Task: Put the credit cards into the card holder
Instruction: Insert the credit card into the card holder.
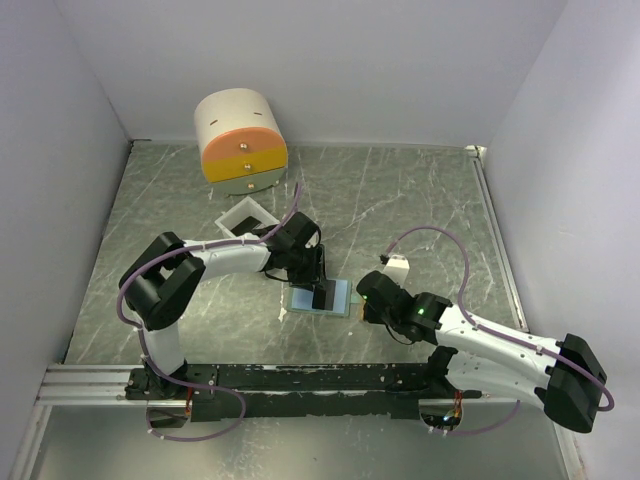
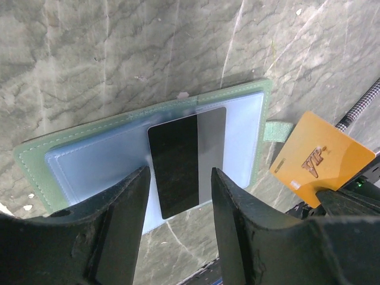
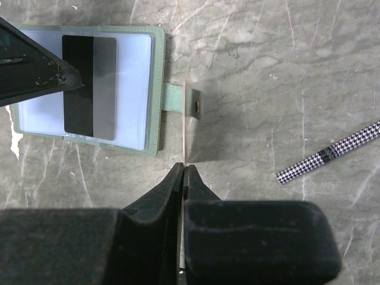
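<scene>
Pinching orange card [image 2: 317, 157] in my right gripper [image 3: 182, 169]; left gripper [image 2: 179, 175], jaws apart, above dark card [image 2: 178, 148] on card holder [image 2: 89, 160]; next needs pocket alignment.

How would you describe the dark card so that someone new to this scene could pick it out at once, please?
On the grey marbled table, towards its near edge, the green card holder lies open, pale blue inside. The dark card lies flat on that blue lining, half black and half grey, unlike the orange card that the right gripper holds beside the clasp.
</scene>
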You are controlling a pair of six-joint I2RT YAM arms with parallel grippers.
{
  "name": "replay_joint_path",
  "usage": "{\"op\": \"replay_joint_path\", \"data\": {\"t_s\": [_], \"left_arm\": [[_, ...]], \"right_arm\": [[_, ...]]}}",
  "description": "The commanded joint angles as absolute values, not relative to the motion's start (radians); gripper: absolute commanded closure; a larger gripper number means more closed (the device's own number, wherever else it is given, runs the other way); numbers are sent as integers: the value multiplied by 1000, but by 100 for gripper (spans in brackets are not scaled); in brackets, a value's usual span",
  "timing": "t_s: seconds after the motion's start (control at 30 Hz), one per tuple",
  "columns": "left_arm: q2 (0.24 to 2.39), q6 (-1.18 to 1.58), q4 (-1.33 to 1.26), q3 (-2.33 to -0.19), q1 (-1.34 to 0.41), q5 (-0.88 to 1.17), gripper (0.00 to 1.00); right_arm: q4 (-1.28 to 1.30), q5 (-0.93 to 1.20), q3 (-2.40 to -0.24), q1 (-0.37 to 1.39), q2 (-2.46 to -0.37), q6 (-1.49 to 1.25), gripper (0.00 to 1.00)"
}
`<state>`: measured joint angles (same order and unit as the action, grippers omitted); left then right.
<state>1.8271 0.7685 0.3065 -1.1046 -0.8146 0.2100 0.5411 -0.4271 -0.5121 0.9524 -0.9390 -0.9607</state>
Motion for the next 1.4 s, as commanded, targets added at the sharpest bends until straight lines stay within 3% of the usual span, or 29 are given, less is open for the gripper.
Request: {"op": "replay_joint_path", "data": {"t_s": [0.0,1.37], "left_arm": [[1837,788,269,-1100,-820,245,44],[1873,905,79,-1055,-851,384,51]], "right_arm": [[540,-423,-498,954,-929,-963,100],[518,-413,-486,954,-941,-965,100]]}}
